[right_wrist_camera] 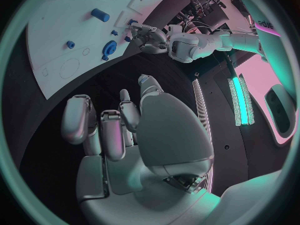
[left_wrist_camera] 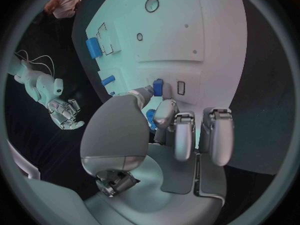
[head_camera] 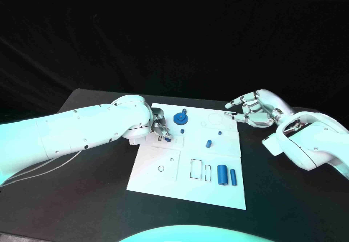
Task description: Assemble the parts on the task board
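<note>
Head view, near to far: two blue cylinders [head_camera: 227, 176] lie side by side at the near right of the task board [head_camera: 156, 176]; a small blue peg [head_camera: 209, 143] stands mid-board; a blue gear [head_camera: 179, 119] sits toward the far edge. The left hand [head_camera: 160, 128] is down at the board's far left, pinching a small blue part [left_wrist_camera: 158, 86] between thumb and finger. The right hand [head_camera: 253, 110] hovers off the far right edge, fingers loosely apart, holding nothing. These parts look light, rigid and smooth — likely to slip, so take them by the sides. Left wrist view shows that part close beside a rectangular slot [left_wrist_camera: 181, 87] — the head view shows this too, beside the fingers.
</note>
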